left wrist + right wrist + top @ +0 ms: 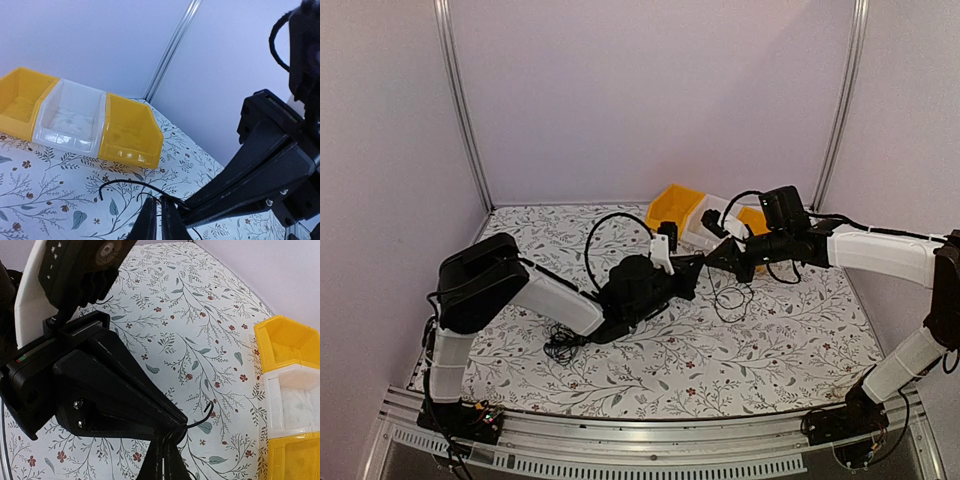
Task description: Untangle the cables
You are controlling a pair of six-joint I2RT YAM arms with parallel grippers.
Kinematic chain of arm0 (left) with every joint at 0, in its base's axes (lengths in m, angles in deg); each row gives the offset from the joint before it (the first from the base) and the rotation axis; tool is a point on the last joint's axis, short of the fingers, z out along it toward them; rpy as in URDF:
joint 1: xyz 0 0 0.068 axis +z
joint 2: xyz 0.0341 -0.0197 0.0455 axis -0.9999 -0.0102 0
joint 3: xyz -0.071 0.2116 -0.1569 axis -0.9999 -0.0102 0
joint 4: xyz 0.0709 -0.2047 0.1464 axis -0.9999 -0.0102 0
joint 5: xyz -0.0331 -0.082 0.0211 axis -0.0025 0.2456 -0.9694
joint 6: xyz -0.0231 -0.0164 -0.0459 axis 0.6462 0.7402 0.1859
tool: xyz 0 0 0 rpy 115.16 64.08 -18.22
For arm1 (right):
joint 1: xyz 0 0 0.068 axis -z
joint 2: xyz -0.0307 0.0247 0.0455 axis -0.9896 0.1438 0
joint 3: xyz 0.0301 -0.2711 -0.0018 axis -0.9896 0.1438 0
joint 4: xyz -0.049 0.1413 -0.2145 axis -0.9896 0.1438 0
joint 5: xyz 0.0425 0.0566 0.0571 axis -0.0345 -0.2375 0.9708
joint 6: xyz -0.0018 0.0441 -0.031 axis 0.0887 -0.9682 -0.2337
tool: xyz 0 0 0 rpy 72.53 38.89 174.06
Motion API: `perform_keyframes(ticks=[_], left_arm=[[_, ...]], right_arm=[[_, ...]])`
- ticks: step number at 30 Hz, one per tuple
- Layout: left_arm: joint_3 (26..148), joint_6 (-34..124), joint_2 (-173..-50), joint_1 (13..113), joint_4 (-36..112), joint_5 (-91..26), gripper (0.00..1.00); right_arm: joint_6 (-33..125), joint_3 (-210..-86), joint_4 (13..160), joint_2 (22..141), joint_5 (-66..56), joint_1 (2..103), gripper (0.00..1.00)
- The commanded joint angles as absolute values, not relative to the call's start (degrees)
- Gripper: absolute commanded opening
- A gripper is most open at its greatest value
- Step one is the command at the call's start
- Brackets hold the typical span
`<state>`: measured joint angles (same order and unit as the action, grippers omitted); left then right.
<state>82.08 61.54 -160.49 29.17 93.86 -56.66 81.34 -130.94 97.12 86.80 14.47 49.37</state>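
Both grippers meet tip to tip above the middle of the floral table [790, 340]. My left gripper [701, 264] [159, 206] is shut on a thin black cable [126, 183] whose free end curls out to the left of the fingertips. My right gripper [719, 258] [168, 446] is shut on the same cable [204, 416], right against the left one's tips. A loose scribble of cables [732, 298] hangs from the two grippers down to the table. A second small clump of cables [563, 346] lies on the table by the left arm's elbow.
A row of three bins stands at the back right: a yellow bin [675, 208] [20, 97], a white bin [705, 228] [75, 120] and another yellow bin [754, 221] [127, 132]. Frame posts [460, 100] rise at the back corners.
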Motion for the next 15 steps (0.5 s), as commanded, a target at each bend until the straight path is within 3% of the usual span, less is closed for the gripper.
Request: perform_keyframes(ticks=[1, 4, 6, 7, 11, 15], left_arm=[[84.66, 61.08, -162.23, 32.93, 96.26, -55.39, 0.07], [84.78, 59.24, -163.42, 32.95, 101.18, -48.34, 0.31], [84.63, 58.58, -164.16, 32.91, 104.38, -44.60, 0.39], [84.69, 58.10, -164.44, 32.90, 105.50, -42.72, 0.37], [84.53, 57.64, -164.81, 32.90, 106.45, -41.27, 0.05], [83.07, 57.18, -164.04, 32.90, 106.62, -42.90, 0.00]], right_arm=[[81.71, -130.84, 100.94, 86.51, 18.10, 48.16, 0.00], [81.65, -130.90, 100.88, 86.97, 17.96, 48.12, 0.00], [81.65, -130.92, 100.92, 87.26, 17.61, 48.11, 0.00], [81.65, -130.99, 100.93, 87.30, 17.44, 48.09, 0.00], [81.57, -131.10, 100.92, 87.44, 16.61, 48.16, 0.00], [81.64, -131.04, 100.76, 87.23, 15.77, 48.15, 0.00]])
